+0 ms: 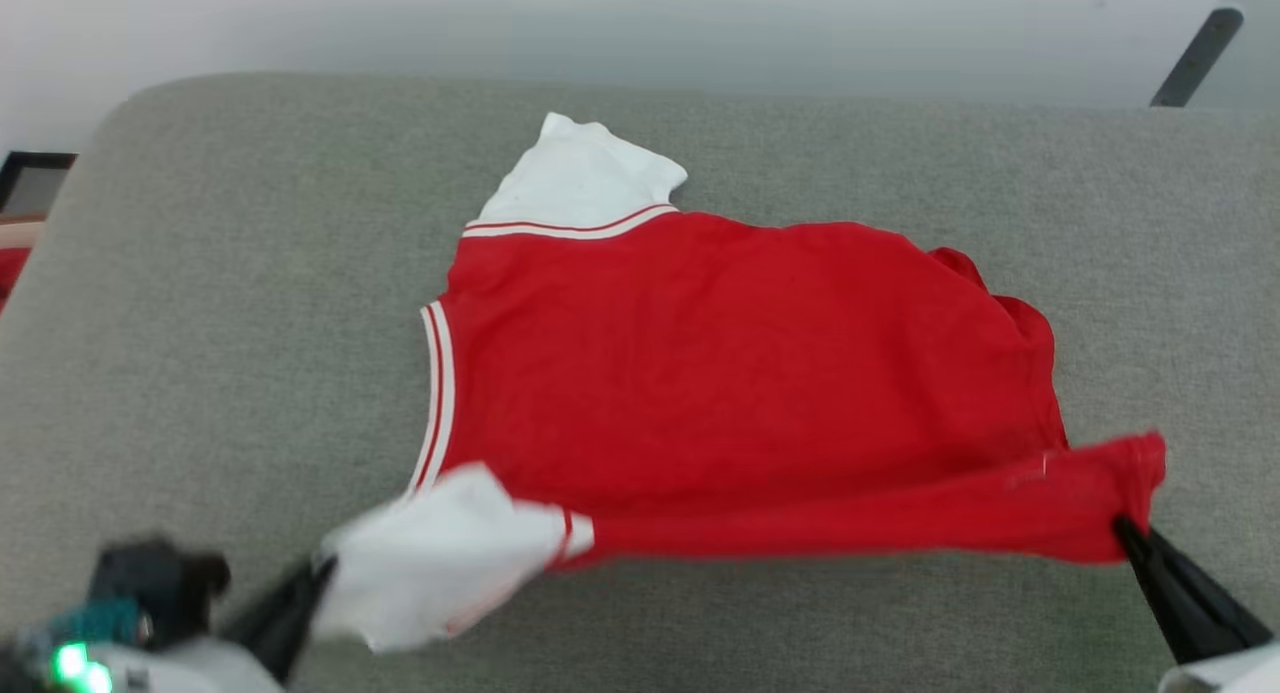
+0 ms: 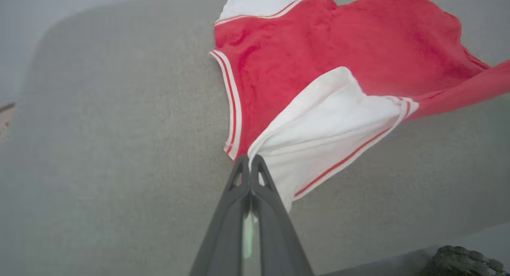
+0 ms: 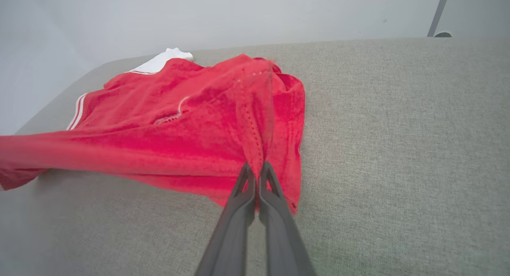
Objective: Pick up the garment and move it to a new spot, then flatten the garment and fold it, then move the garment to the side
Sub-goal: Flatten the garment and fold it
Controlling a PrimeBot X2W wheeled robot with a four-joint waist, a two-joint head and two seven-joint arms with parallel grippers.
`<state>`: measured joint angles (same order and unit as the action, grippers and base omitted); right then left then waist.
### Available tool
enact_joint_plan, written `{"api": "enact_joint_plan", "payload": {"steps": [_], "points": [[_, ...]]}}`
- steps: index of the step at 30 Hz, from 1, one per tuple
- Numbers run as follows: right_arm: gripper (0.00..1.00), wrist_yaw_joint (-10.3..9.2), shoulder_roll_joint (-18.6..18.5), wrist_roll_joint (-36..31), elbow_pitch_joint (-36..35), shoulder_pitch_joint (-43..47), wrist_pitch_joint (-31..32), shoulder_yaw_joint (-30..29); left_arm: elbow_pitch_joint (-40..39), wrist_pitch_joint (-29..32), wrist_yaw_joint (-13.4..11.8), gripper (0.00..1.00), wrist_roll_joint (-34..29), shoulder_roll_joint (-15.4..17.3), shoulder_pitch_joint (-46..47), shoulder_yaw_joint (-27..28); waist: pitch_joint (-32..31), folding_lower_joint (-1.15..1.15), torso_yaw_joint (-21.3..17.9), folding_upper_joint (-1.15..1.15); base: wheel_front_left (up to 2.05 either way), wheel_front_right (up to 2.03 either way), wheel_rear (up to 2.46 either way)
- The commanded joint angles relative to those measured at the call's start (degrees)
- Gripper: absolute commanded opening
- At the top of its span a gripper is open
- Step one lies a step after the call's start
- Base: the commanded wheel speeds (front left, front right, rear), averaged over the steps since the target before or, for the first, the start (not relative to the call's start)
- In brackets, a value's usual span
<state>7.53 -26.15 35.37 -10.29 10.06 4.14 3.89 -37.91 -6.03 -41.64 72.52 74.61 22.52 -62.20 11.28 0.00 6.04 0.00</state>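
The garment [image 1: 740,363], a red jersey with white sleeves and striped trim, lies spread on the grey cushion [image 1: 250,273], plain red side up. Its near edge is lifted and stretched between my two grippers. My left gripper [image 1: 325,571] is shut on the near white sleeve [image 2: 330,124] at the lower left. My right gripper [image 1: 1120,525] is shut on the red hem corner [image 3: 255,120] at the lower right. In the left wrist view the left gripper [image 2: 250,159] pinches the sleeve's edge. In the right wrist view the right gripper [image 3: 255,166] pinches a red fold. The far white sleeve [image 1: 580,183] lies flat at the back.
The cushion's rounded back edge meets a pale wall [image 1: 640,23]. A dark slanted pole [image 1: 1195,58] stands at the far right. At the far left edge a dark frame [image 1: 30,173] and a bit of red [image 1: 10,263] show beyond the cushion.
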Motion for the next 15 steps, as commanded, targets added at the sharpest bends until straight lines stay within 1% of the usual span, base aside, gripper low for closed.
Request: {"api": "enact_joint_plan", "payload": {"steps": [1, 4, 7, 8, 10, 11, 15], "points": [[0.00, -0.08, 0.29, 0.24, 0.02, -1.70, 0.53, -0.33, 1.25, 1.87, 1.46, 0.00, -3.07, 0.79, 3.01, 0.27, 0.62, 0.00, -0.59, 0.00, 0.00, 0.00, 0.00], [0.00, -0.08, 0.66, -0.21, 0.38, -4.81, 2.16, -0.19, 5.04, 6.34, 6.51, 0.00, -8.61, -0.46, 9.45, 0.69, 1.37, 0.00, -0.99, 0.00, 0.00, 0.00, 0.00], [0.00, -0.08, 1.05, -0.88, 1.18, -7.83, 3.67, 0.04, 10.55, 10.26, 12.35, 0.00, -12.90, -3.52, 15.41, 0.64, 2.27, 0.00, -1.41, 0.00, 0.00, 0.00, 0.00], [0.00, -0.07, 1.99, -2.15, 2.90, -11.66, 5.69, -0.26, 19.10, 13.83, 19.92, 0.00, -15.97, -9.25, 21.10, -0.55, 3.59, 0.00, -2.05, 0.00, 0.00, 0.00, 0.00], [0.00, -0.07, 2.80, -2.81, 3.73, -13.35, 6.87, -0.65, 23.84, 15.32, 22.86, 0.00, -16.91, -11.43, 22.77, -1.51, 4.33, 0.00, -2.43, 0.00, 0.00, 0.00, 0.00], [0.00, -0.07, 3.38, -3.53, 4.30, -14.82, 7.80, -0.59, 27.90, 16.09, 25.54, 0.00, -17.10, -13.85, 24.12, -2.14, 5.15, 0.00, -2.74, 0.00, 0.00, 0.00, 0.00], [0.00, -0.07, 4.46, -4.74, 5.42, -16.73, 10.18, -0.40, 35.82, 16.92, 30.19, 0.00, -16.80, -17.56, 25.66, -3.34, 6.59, 0.00, -2.94, 0.00, 0.00, 0.00, 0.00]]}}
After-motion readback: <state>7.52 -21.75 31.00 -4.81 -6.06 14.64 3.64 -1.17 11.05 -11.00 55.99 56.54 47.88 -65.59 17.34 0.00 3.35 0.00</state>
